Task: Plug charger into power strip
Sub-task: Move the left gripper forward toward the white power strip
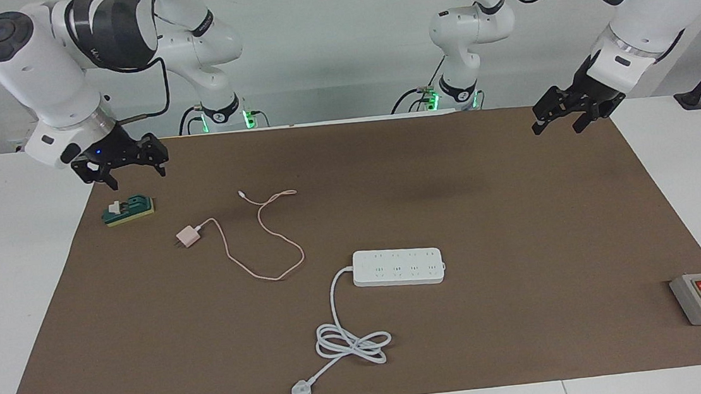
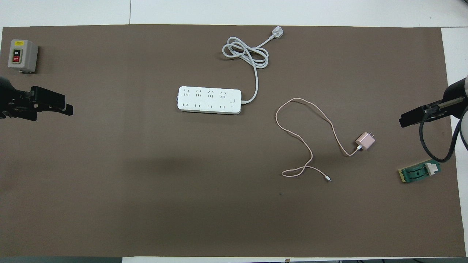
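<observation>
We see the right gripper (image 1: 129, 174) spread and empty, raised over the mat's edge at the right arm's end, above the small green block with a white switch (image 1: 128, 211). The small pale-pink cube charger (image 1: 188, 236) lies unplugged, nearer the robots than the long white power strip (image 1: 398, 266) and well apart from it toward the right arm's end. Nothing is done yet: grasping, carrying and inserting remain. The left gripper (image 1: 563, 121) is moving, spread, over the mat's other end.
</observation>
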Tool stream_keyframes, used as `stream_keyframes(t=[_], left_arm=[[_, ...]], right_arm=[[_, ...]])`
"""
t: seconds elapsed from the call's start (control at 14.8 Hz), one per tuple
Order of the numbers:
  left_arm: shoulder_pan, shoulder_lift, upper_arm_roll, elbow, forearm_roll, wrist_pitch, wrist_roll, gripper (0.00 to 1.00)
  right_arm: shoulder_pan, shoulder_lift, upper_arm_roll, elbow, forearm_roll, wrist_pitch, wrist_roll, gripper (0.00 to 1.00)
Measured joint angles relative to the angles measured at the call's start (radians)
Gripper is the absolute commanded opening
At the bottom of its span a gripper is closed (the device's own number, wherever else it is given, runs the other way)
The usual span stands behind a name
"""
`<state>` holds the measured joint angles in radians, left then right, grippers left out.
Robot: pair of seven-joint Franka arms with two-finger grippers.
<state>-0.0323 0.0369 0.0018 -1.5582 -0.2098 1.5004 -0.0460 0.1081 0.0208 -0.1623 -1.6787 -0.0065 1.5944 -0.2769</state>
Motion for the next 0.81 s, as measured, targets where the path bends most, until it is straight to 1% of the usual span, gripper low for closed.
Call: stream_keyframes(t=[0.2,0.41,0.47,0.68,0.81], left_arm=[[0.001,0.016,0.0,0.002,-0.127,-0.023,-0.084,1.0],[0.0,0.017,-0.004,0.022,-0.189,-0.038,-0.135,1.0],[0.0,0.017,-0.005,0.028,-0.242,-0.039,-0.134,1.0],[0.0,0.026,-0.004,0.033,-0.473,-0.001,-0.097,1.0],[0.005,0.06,-0.001,0.027,-0.561,0.027,-0.022,1.0]], right_arm=[[0.0,0.0,0.0,-0.003,0.0,0.0,0.0,1.0],[0.0,0.0,0.0,-0.004,0.0,0.0,-0.001,1.0],[0.0,0.0,0.0,-0.004,0.0,0.0,-0.006,1.0],[0.0,0.0,0.0,-0.006,0.0,0.0,-0.084,1.0],[0.0,-0.001,0.0,-0.01,0.0,0.001,-0.117,1.0]])
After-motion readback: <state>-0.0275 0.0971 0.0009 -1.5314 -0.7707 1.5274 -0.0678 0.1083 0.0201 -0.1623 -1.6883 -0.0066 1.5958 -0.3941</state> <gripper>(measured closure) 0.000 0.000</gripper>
